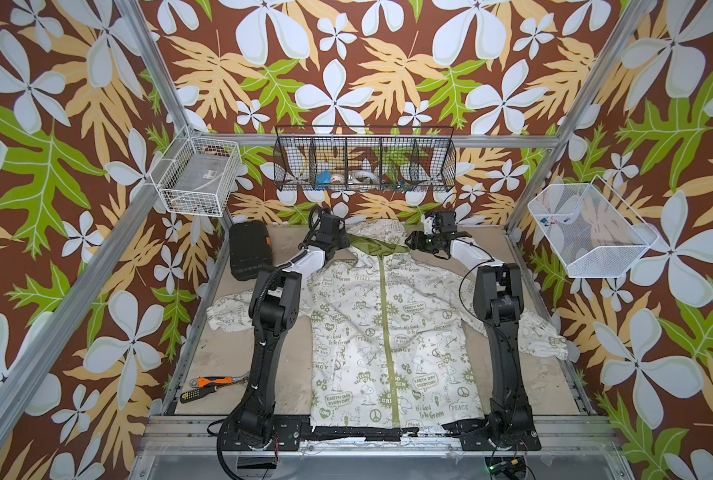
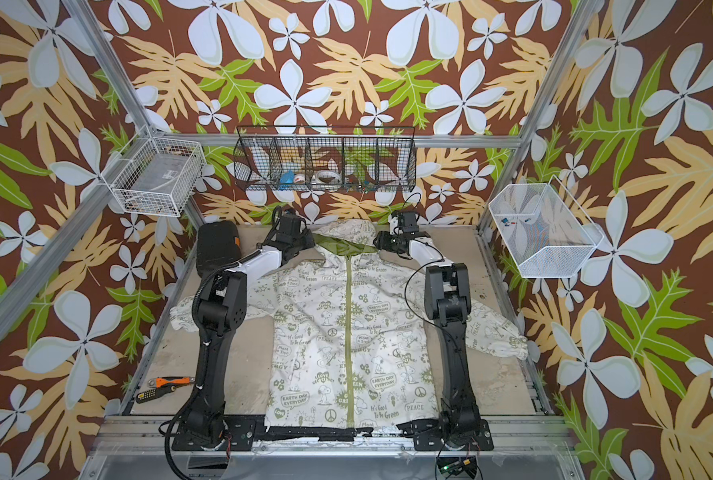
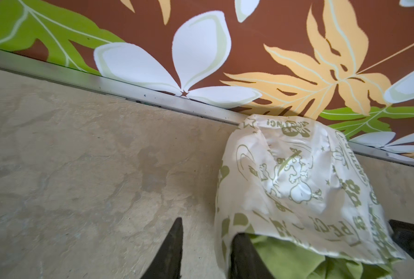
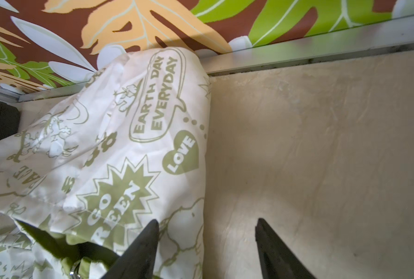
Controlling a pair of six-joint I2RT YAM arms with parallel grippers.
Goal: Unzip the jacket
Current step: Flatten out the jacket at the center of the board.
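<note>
The cream-white jacket (image 1: 363, 332) with green prints lies flat on the table in both top views, hood toward the back wall. Its olive zipper (image 1: 386, 332) runs closed down the front. My left gripper (image 1: 341, 242) sits at the hood's (image 3: 293, 183) left edge. In the left wrist view it (image 3: 209, 227) is open, one finger on bare table and the other tucked under the hood's rim on the green lining (image 3: 290, 261). My right gripper (image 1: 411, 241) is at the hood's right edge, open wide (image 4: 207, 219). One finger is over the printed fabric (image 4: 138, 135), the other over bare table.
A black case (image 1: 249, 249) lies at the back left of the table. A screwdriver (image 1: 199, 392) and an orange-handled tool (image 1: 215, 380) lie at the front left. Wire baskets (image 1: 365, 164) hang on the walls. The metal back rail (image 3: 153, 95) runs just behind the hood.
</note>
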